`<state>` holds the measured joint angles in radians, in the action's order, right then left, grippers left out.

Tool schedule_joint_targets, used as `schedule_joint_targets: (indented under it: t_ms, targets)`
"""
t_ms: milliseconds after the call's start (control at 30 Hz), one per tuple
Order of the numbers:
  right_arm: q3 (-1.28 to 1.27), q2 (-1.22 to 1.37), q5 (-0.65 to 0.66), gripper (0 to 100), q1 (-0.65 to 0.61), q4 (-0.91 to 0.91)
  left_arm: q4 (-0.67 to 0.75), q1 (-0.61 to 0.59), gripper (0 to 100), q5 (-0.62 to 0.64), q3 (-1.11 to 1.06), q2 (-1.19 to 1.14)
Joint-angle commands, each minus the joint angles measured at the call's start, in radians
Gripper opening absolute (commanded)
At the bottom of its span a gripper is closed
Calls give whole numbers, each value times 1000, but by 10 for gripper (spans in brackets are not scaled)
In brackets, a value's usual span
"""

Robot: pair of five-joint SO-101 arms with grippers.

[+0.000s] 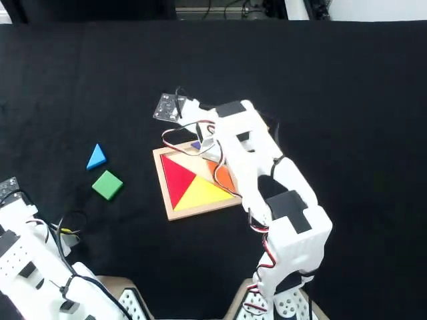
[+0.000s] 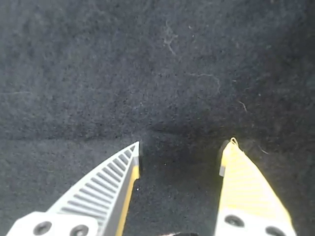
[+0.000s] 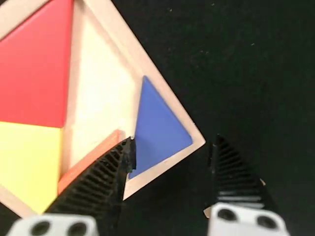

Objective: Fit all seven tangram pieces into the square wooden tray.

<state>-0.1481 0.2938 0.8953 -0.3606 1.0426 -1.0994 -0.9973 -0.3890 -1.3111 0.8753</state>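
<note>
Currently the step in hand, by my judgement, is seating the dark blue triangle [image 3: 157, 125] in the far corner of the square wooden tray [image 1: 161, 183].

Findings:
- Right gripper [image 3: 172, 147] is released, holding nothing. Jaws straddle that corner: one finger over the tray interior by the orange piece [image 3: 88, 157], the other outside the rim above the black cloth [image 2: 147, 64].
- Dark blue triangle sits in the corner with two edges along the rim. Can't tell whether it lies fully flat.
- Red triangle [image 3: 34, 64] and yellow triangle [image 3: 24, 162] are in the tray, edge to edge. Bare wood shows betw. them and the dark blue piece.
- Green square [image 1: 107, 185] and light blue triangle [image 1: 97, 158] lie on the cloth beside the tray, near each other but apart.

Recommendation: confirm the triangle is down flush. If not, press at its centre w/ jaws closed, not at an edge. Lift straight up so the inner finger doesn't drag the orange piece.

Pose:
- Right arm [image 1: 267, 173] is stretched fwd across the tray, wrist pitched down over the far corner.
- Left arm [image 1: 27, 260] is folded near its base. Left gripper [image 2: 183, 147] is spread apart, empty, low over bare cloth.
</note>
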Motion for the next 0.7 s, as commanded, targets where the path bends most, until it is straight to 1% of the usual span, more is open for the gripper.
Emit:
schedule_joint_targets:
  t_ms: [0, 267, 367, 667]
  targets:
    - [61, -38, 2, 237, -32, 8, 17, 13, 267, -5, 2, 9]
    - [48, -36, -12, 237, -71, -55, 17, 13, 267, -5, 2, 9]
    - [48, -25, -49, 237, -69, -55, 17, 13, 267, -5, 2, 9]
    - [53, 68, -54, 237, -64, -49, 17, 13, 267, -5, 2, 9]
